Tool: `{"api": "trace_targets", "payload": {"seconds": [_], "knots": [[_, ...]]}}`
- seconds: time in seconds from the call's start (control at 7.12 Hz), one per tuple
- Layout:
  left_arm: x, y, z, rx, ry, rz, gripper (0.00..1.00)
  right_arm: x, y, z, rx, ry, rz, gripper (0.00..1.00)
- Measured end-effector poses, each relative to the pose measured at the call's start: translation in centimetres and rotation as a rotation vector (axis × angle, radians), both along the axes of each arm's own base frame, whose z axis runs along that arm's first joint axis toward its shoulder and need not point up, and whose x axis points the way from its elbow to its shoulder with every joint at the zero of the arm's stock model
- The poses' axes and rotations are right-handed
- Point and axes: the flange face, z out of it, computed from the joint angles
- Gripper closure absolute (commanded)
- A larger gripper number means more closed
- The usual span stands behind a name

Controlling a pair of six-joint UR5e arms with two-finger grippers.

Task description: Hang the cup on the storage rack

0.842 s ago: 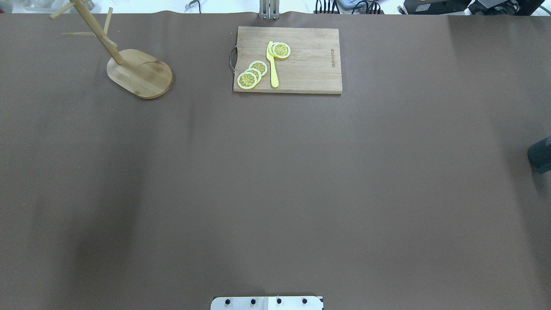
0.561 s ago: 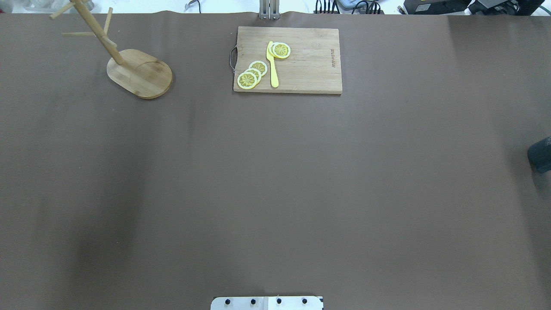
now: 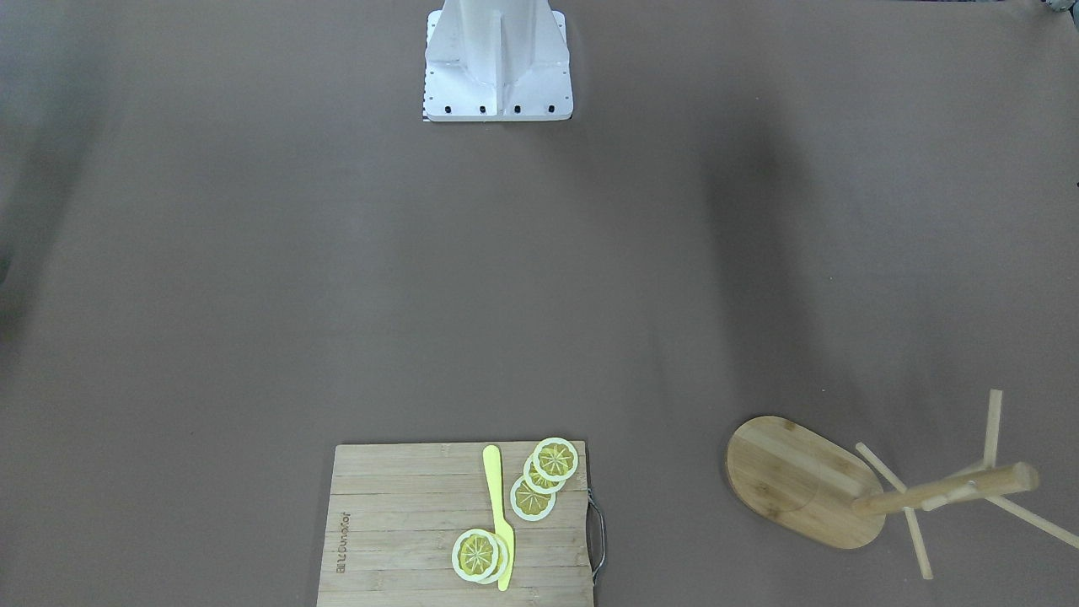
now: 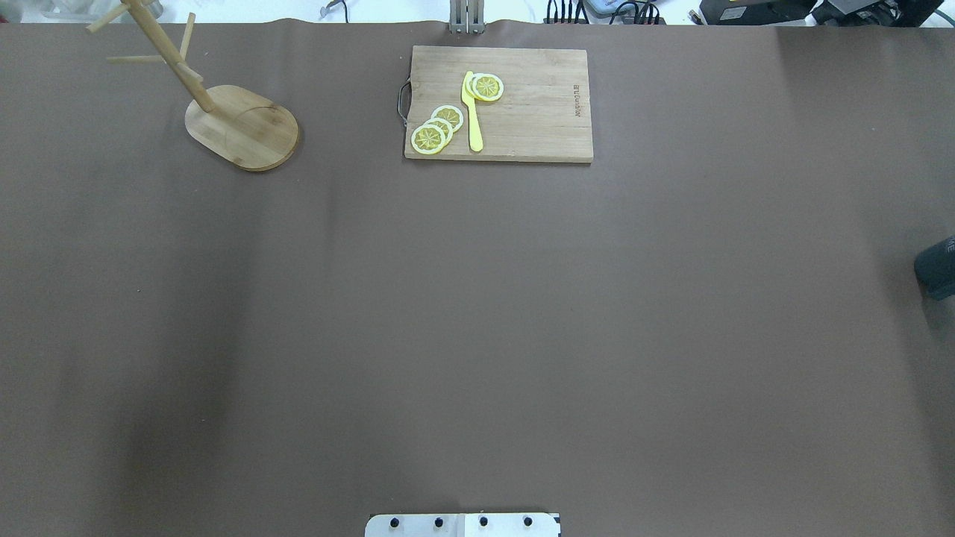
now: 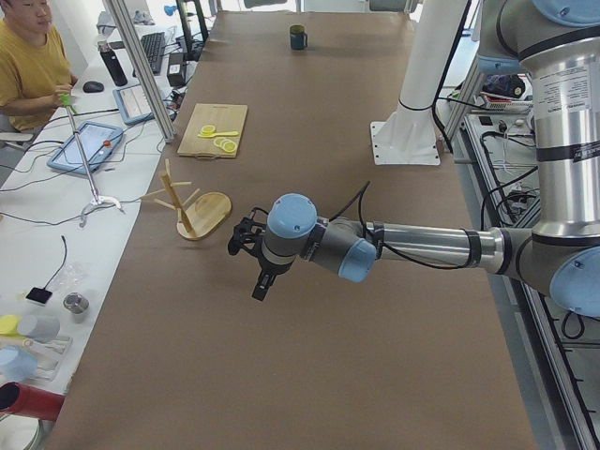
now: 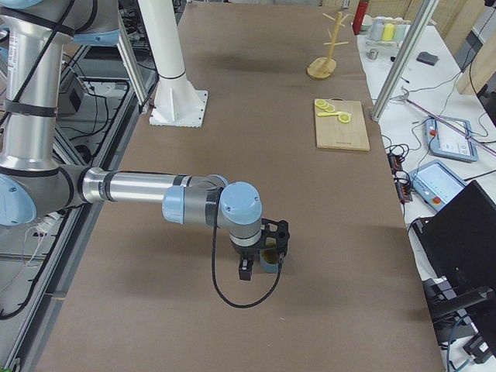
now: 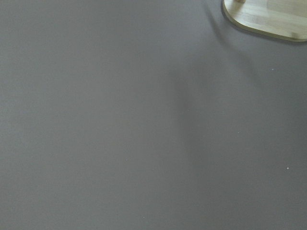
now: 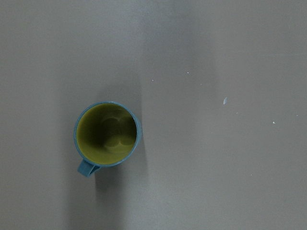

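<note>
The cup [image 8: 108, 134] stands upright on the brown table, yellowish inside, with its handle toward the lower left of the right wrist view. It shows at the right edge of the overhead view [image 4: 938, 268] and far off in the left view [image 5: 297, 37]. My right gripper [image 6: 275, 235] hovers right over the cup [image 6: 269, 260]; it is open. The storage rack [image 4: 242, 127] stands empty at the far left, at the near right in the front view [image 3: 801, 480]. My left gripper [image 5: 240, 240] hangs near the rack [image 5: 192, 202]; it is open. The rack's base edge [image 7: 268, 19] shows in the left wrist view.
A wooden cutting board [image 4: 537, 104] with lemon slices [image 4: 436, 128] and a yellow knife [image 4: 472, 112] lies at the far middle. The robot's base plate [image 4: 462, 524] is at the near edge. An operator [image 5: 33, 66] sits beyond the table's far side.
</note>
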Motion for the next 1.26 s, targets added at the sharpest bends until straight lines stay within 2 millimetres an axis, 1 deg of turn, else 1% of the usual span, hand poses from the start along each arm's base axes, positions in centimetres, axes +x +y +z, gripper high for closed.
{"api": "trace_targets", "payload": {"seconds": [0.56, 0.84, 0.98, 1.12, 1.26], "knots": [[0.2, 0.5, 0.9, -0.011, -0.001, 0.007, 0.02, -0.2, -0.4, -0.5, 0.010, -0.013, -0.001, 0.00], [0.3, 0.9, 1.5, -0.025, -0.002, 0.007, 0.02, -0.9, -0.7, -0.9, 0.015, -0.060, -0.011, 0.00], [0.3, 1.0, 1.8, -0.031, -0.003, 0.007, 0.02, -2.1, -1.4, -1.3, 0.024, -0.082, -0.038, 0.00], [0.3, 1.0, 2.1, -0.035, -0.003, 0.007, 0.02, -3.8, -2.7, -2.1, 0.062, -0.073, -0.095, 0.00], [0.3, 1.0, 2.3, -0.036, -0.003, 0.007, 0.02, -5.4, -4.3, -2.5, 0.130, -0.023, -0.178, 0.00]]}}
